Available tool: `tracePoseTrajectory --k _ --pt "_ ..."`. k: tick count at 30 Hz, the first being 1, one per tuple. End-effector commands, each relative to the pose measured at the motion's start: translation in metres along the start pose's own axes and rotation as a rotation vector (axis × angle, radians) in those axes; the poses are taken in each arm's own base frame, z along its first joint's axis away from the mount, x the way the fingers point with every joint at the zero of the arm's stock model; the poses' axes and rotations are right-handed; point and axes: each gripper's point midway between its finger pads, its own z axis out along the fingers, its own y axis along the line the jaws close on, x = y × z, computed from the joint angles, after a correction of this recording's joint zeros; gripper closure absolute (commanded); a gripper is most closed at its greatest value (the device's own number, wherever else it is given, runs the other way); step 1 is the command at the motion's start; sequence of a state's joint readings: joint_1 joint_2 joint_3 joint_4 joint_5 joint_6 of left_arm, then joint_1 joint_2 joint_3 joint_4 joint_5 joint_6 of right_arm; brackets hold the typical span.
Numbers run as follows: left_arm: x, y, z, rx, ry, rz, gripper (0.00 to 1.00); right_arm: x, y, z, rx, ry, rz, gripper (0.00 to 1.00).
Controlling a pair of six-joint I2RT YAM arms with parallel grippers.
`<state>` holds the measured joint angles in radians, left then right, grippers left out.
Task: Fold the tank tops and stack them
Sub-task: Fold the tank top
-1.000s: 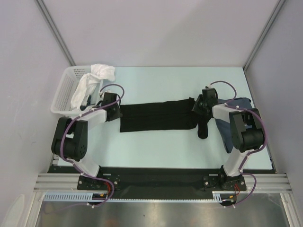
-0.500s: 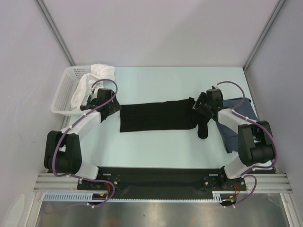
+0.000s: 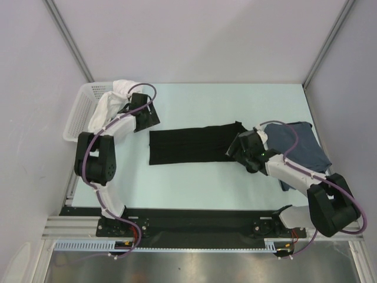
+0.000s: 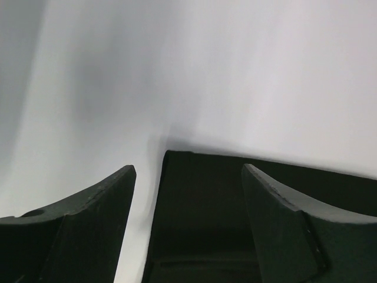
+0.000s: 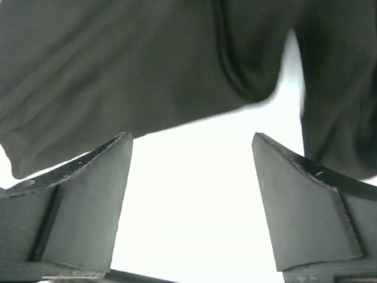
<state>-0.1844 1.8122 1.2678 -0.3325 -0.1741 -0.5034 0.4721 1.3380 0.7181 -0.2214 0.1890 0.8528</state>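
Table (image 3: 194,106): pale mint, sitting between grey walls.
Black tank top (image 3: 191,145): lying flat at centre as a long strip.
Slate-blue tank top (image 3: 303,150): lying at its 3 o'clock, partly under the right arm.
Left gripper (image 3: 147,115): hanging spread and empty, strip corner at 4 o'clock.
Right gripper (image 3: 235,151): hanging spread and empty, strip end at 9 o'clock.
Wrist views: showing what overhead is hiding, with the corner framed by the left fingers (image 4: 88,224) and bare table between the right ones.
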Motion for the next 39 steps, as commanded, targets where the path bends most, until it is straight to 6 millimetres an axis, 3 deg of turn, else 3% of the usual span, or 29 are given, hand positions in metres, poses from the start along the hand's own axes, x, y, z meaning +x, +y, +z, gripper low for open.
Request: tracePoseTrajectory --k 1,7,8,17,21,22,24,25,26,27,28,32,39 --pt "-0.005 -0.012 0.011 0.034 0.043 0.038 0.22 0.009 -0.019 -0.007 0.075 -0.054 0.215 0.16" --pt "-0.003 -0.017 0.031 0.026 0.085 0.042 0.28 0.007 -0.028 -0.001 0.078 -0.108 0.348 0.28" --pt "0.001 -0.015 0.035 0.018 0.096 0.046 0.28 0.007 -0.030 0.000 0.090 -0.109 0.358 0.34" --pt "0.011 -0.009 0.053 -0.006 0.128 0.045 0.31 -0.008 -0.068 0.011 0.196 -0.156 0.446 0.55" --pt "0.013 0.002 0.057 -0.043 0.138 0.022 0.50 -0.018 -0.079 0.008 0.224 -0.193 0.447 0.69" --pt "0.013 0.003 0.057 -0.043 0.136 0.017 0.60 -0.022 -0.081 0.009 0.228 -0.205 0.450 0.72" --pt "0.016 0.006 0.057 -0.042 0.137 0.011 0.69 -0.026 -0.087 0.012 0.241 -0.205 0.443 0.81" --pt "0.014 0.005 0.056 -0.038 0.131 0.010 0.79 -0.028 -0.088 0.014 0.241 -0.203 0.444 0.84" --pt "0.016 0.005 0.056 -0.038 0.132 0.010 0.85 -0.031 -0.090 0.016 0.245 -0.207 0.447 0.95" --pt "0.017 0.005 0.056 -0.038 0.136 0.011 0.92 -0.032 -0.091 0.021 0.254 -0.199 0.436 0.99" --pt "0.018 0.006 0.055 -0.040 0.138 0.010 1.00 -0.035 -0.090 0.023 0.250 -0.205 0.437 1.00" --pt "0.020 0.010 0.046 -0.049 0.132 0.001 1.00 -0.044 -0.087 0.037 0.258 -0.225 0.427 1.00" --pt "0.057 0.041 0.020 -0.063 0.148 -0.059 1.00 -0.082 -0.075 0.068 0.301 -0.232 0.395 1.00"
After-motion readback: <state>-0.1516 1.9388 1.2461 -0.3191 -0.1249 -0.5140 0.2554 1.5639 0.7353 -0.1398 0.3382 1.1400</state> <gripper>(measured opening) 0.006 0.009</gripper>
